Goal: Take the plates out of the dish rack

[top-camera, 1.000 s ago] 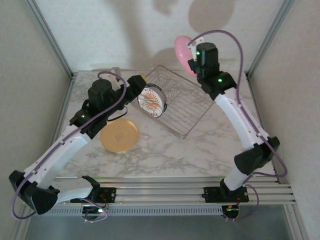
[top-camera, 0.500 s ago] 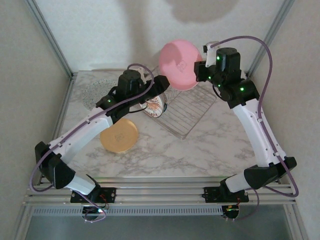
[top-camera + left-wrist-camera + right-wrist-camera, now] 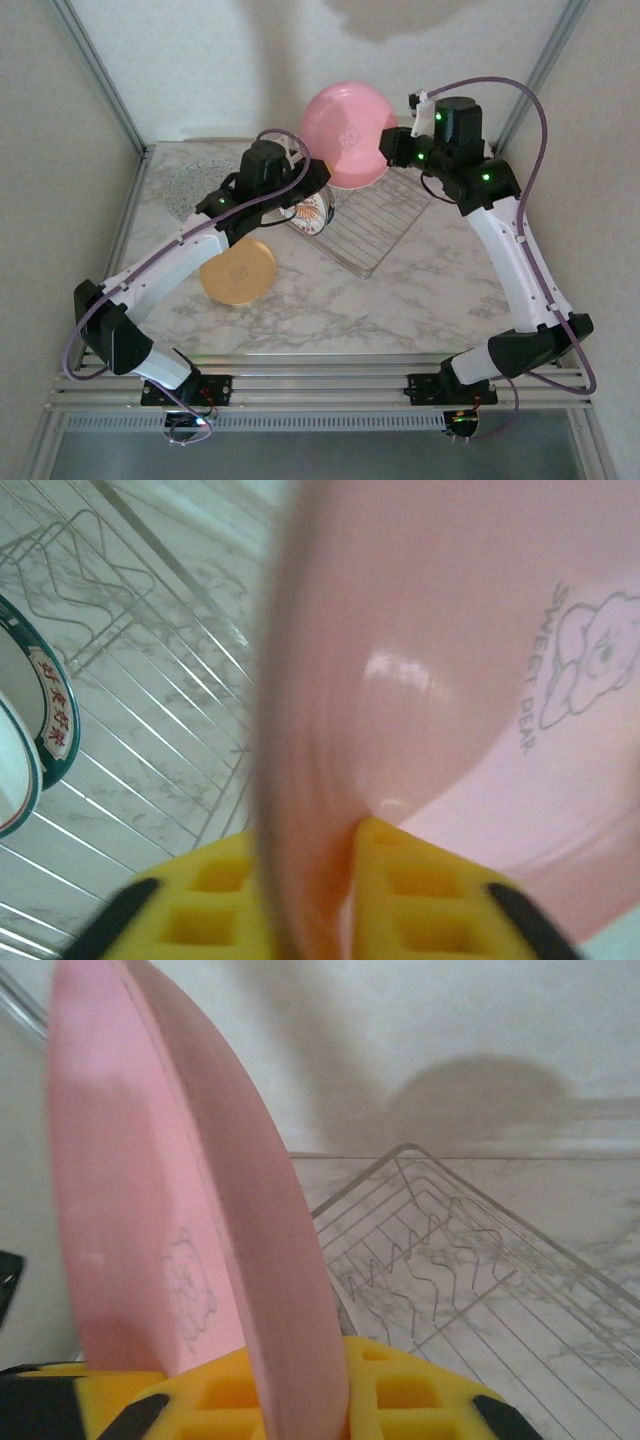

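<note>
Presently the left end effector [image 3: 305, 865] and the right end effector [image 3: 300, 1400] both clamp the rim of the round pink plate [image 3: 345, 135], held aloft over the far end of the silver wire dish rack [image 3: 385, 215]. Uneven pulls from the two arms could twist it free onto the small white sunburst-patterned plate [image 3: 312, 212] standing in the rack below. A round orange plate [image 3: 238, 270] lies on the marble surface [image 3: 400, 300] nearby.
</note>
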### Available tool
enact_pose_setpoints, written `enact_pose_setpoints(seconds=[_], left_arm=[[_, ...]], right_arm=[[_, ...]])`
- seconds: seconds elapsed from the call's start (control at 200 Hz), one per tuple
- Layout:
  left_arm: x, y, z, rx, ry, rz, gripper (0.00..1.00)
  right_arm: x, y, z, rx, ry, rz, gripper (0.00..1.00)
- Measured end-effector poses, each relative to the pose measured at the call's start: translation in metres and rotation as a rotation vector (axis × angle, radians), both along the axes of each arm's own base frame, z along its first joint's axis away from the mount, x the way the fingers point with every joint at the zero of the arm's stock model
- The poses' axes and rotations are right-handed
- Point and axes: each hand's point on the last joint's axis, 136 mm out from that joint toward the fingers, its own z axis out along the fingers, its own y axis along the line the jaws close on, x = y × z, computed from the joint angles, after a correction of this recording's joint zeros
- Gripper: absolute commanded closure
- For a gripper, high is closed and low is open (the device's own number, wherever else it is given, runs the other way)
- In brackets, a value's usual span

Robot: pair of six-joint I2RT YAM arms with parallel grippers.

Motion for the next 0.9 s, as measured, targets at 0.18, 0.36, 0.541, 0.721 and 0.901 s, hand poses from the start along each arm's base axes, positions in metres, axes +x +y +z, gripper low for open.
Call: enact_pose_setpoints(seconds=[0.18, 0.36, 0.541, 0.721, 0.901], left_arm=[[0.000, 0.008, 0.010, -0.042, 0.008, 0.037, 1.00], [-0.003, 0.018, 0.005, -0.025, 0.008, 0.050, 1.00], [0.000, 0.051, -0.018, 0.013, 0.067, 0.109, 1.00], [-0.009, 0.096, -0.030, 0.010, 0.125, 0.188, 1.00], [-0.034, 0.150, -0.050, -0.028, 0.211, 0.293, 1.00]], right_arm=[[-0.002, 0.004, 0.004, 0.022, -0.005, 0.022, 0.71], [-0.008, 0.009, -0.001, -0.009, -0.005, 0.067, 0.34], [-0.020, 0.010, 0.009, -0.040, -0.074, 0.114, 0.24], [-0.037, 0.009, 0.019, -0.067, -0.170, 0.156, 0.22], [-0.055, 0.029, 0.014, -0.140, -0.236, 0.265, 0.22]])
